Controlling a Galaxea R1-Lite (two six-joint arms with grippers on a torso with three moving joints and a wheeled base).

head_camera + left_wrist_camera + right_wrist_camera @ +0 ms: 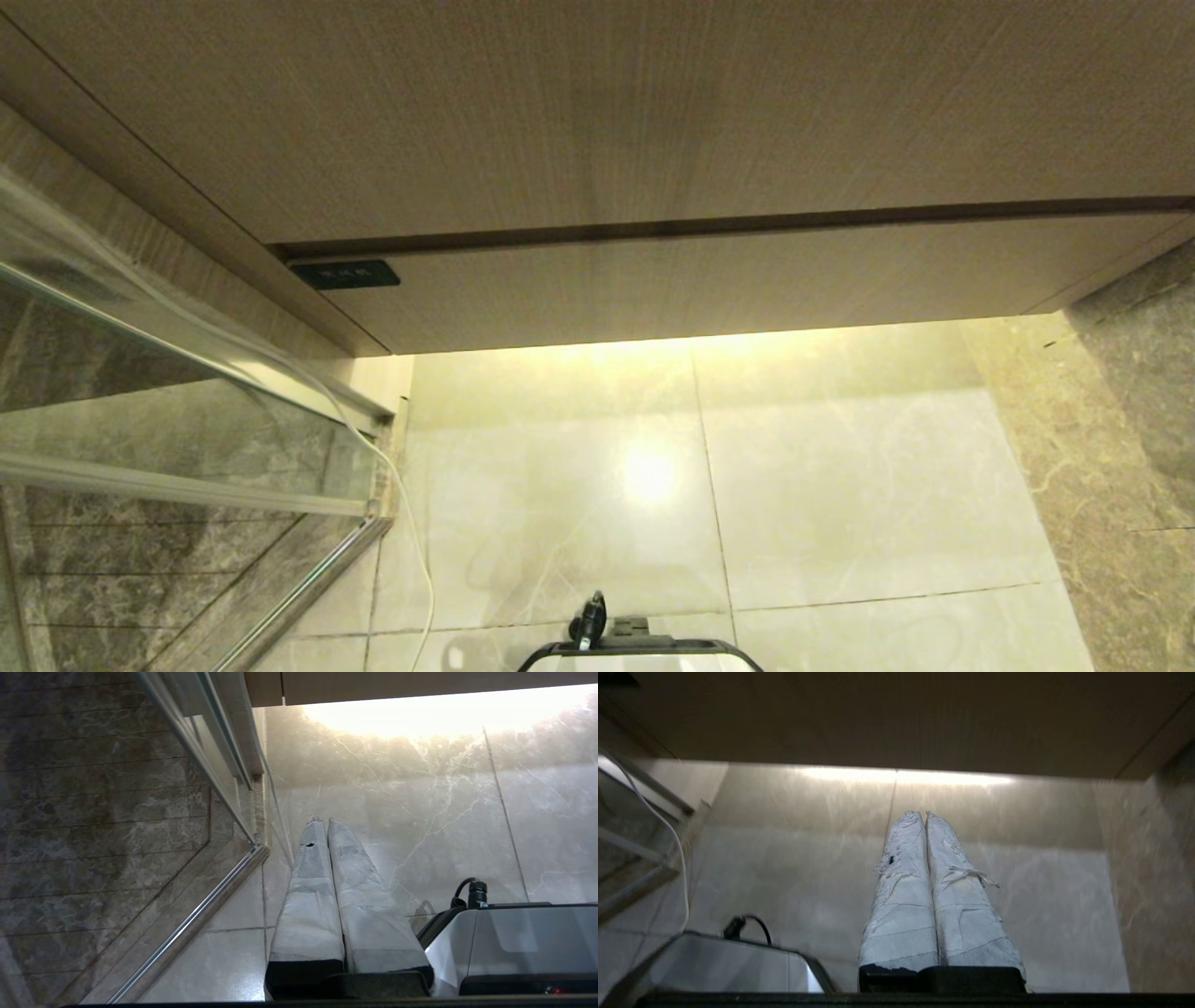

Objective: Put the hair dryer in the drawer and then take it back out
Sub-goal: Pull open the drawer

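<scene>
So the drawer [747,289] is sitting pushed in flush on the vanity, its long axis running side to side across the head view, flat front facing the robot. It's light wood with fine grain, no handle, just a small dark label plate [344,274] near its left end. A taller plain wood panel [597,112] is sitting above it. The hair dryer isn't showing in any view.

Glossy marble floor tiles [560,485] are catching a light glare, and a glass shower screen [140,420] with a metal frame is standing off to the left, a thin white cable [411,541] trailing beside it.

Both arms are hanging low over the floor. The left gripper [321,822] and right gripper [920,814] are pointing toward the vanity base, white-wrapped fingers pressed together, gripping nothing.
</scene>
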